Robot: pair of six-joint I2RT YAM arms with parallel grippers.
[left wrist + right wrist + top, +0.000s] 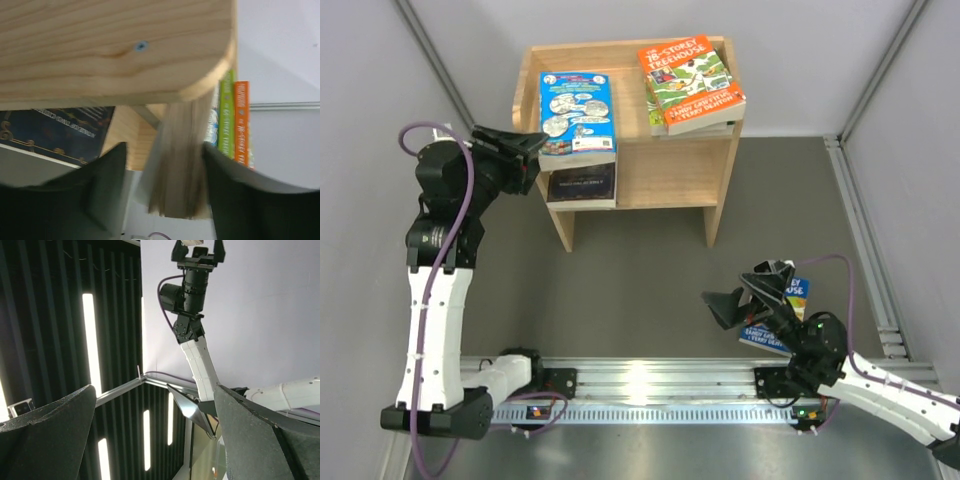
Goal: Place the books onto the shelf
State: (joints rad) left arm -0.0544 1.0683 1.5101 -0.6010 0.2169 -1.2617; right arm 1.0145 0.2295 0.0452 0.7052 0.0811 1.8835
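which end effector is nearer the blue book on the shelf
Left. The left end effector sits right at the blue book; the right end effector is far off across the table.

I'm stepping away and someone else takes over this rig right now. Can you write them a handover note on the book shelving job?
Left end effector: open, fingers on either side of the page edge of the blue book, which lies on the left of the shelf top and overhangs the front.
Right end effector: open, empty, tilted up over the loose book on the table, near right.
Done: orange-and-green stack on the top right; dark book on the lower tier.
Left to do: back the left arm off, then shelve the loose book.
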